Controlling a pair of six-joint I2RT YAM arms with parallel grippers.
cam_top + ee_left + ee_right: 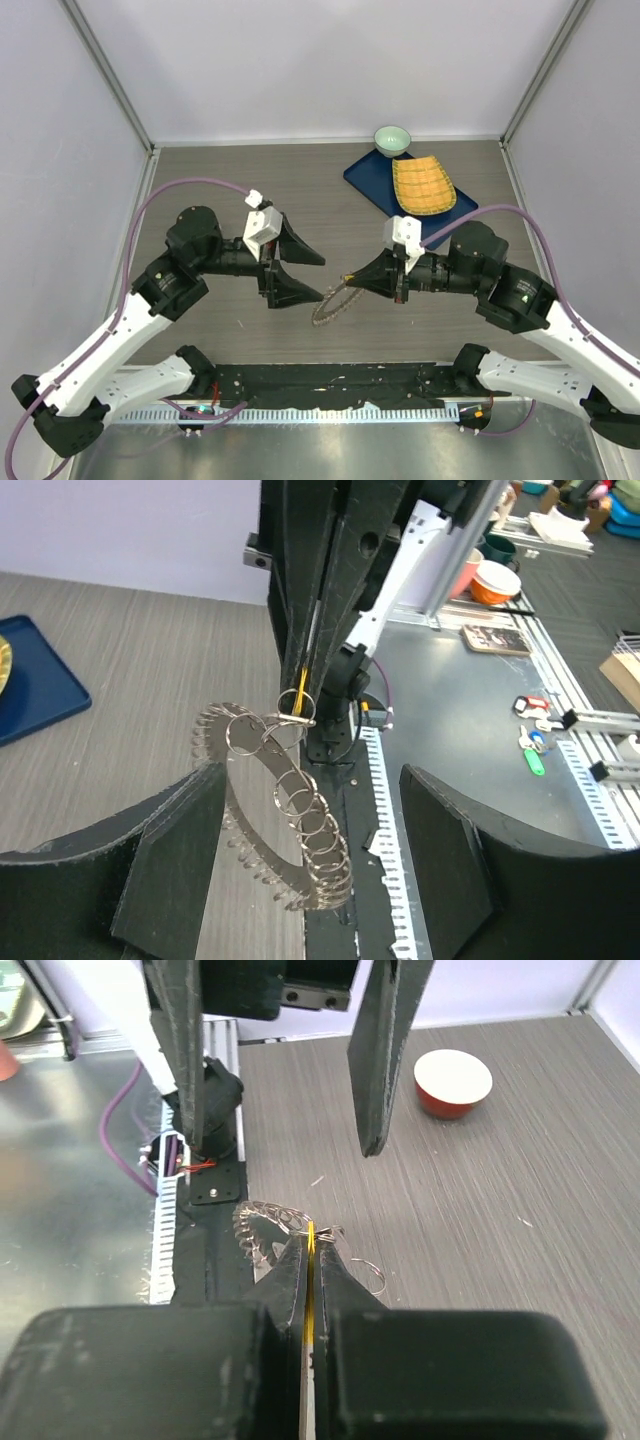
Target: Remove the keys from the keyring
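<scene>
Black left hand [320, 277]: jaws spread wide, nothing held, facing the keyring [290, 820], apparently placed to pick off a key. Keyring: hangs on edge between the two hands over the grey counter [230, 190], keys [240, 845] fringing its rim. Right hand [350, 280]: clamped shut on the ring's top, likely steadying it for the other.

A: What do the arms look like?
B: The left arm [105, 345] and right arm [580, 350] have white links between chunky black joints; a purple cable [190, 183] loops along each.
A: And the ends?
B: The left claw [320, 278] and right claw [347, 279] have matte black, wedge-shaped fingers, with a white block [262, 228] on each wrist. A small green mark [527, 296] sits on one right joint.
</scene>
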